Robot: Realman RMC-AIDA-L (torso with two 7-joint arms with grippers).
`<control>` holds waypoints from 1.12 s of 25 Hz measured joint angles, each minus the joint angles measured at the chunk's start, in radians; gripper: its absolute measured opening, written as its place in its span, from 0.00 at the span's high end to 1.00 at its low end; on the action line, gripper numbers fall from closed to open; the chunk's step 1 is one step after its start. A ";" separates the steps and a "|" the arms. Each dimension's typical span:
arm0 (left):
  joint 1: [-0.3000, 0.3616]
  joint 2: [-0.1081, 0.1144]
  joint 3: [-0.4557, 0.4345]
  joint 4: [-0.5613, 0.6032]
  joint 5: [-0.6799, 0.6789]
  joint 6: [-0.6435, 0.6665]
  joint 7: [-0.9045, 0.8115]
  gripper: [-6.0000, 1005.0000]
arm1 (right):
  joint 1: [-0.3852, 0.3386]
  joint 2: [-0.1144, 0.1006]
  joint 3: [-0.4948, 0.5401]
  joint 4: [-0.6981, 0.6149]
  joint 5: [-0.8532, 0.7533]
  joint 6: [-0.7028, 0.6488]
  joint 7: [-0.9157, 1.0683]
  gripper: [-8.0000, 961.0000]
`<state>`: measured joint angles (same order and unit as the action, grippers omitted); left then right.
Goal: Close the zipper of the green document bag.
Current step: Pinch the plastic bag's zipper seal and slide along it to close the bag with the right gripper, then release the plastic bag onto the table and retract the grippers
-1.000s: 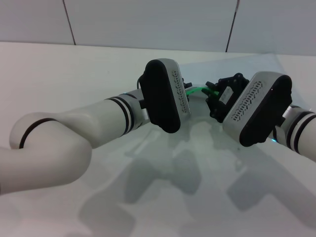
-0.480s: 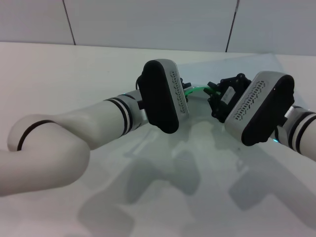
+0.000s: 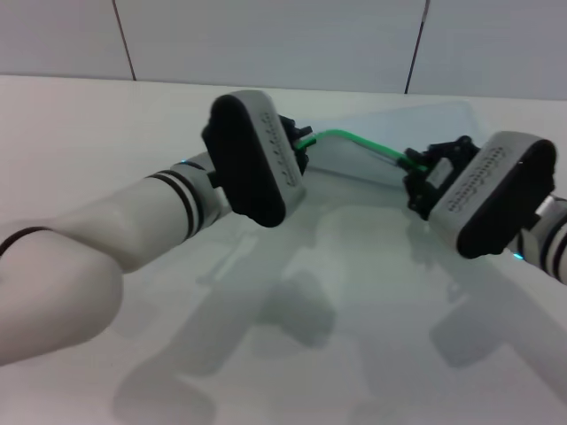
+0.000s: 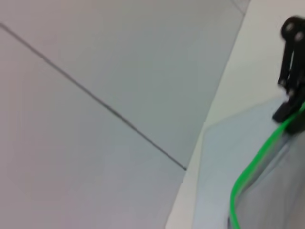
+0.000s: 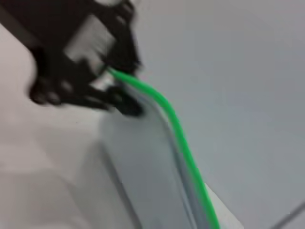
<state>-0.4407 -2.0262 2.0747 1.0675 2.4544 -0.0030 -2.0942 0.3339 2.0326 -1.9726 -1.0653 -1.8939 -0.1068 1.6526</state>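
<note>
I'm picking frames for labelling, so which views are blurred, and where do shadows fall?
Head view: fairly sharp; soft arm shadows lie on the table below both arms, and the zipper reads clearly. Left wrist view: soft, with the right gripper smeared. Right wrist view: heavy blur on the left gripper and the green document bag.

A flat white table (image 3: 106, 133) fills the foreground, carrying soft grey shadows on its near half, and meets a pale grey panelled wall (image 3: 266, 40) divided by thin dark seams behind its far edge.
</note>
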 joint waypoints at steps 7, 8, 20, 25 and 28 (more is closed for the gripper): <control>0.131 0.001 -0.053 0.117 0.000 0.000 0.046 0.94 | -0.034 -0.001 0.101 0.036 0.067 0.032 0.002 0.90; 0.142 0.000 -0.059 0.125 0.000 0.000 0.049 0.94 | -0.034 -0.001 0.101 0.036 0.067 0.032 0.002 0.90; 0.210 -0.001 -0.085 0.169 0.000 -0.008 0.053 0.94 | -0.055 -0.001 0.169 0.066 0.078 0.113 0.003 0.90; 0.209 -0.002 -0.087 0.168 -0.002 -0.012 0.053 0.96 | -0.057 0.001 0.143 0.066 0.101 0.186 0.016 0.90; 0.208 -0.003 -0.087 0.165 -0.008 -0.045 0.044 0.95 | -0.057 0.002 0.083 0.066 0.144 0.317 0.074 0.90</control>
<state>-0.2328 -2.0289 1.9881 1.2325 2.4459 -0.0476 -2.0503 0.2768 2.0350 -1.8898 -0.9993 -1.7502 0.2102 1.7264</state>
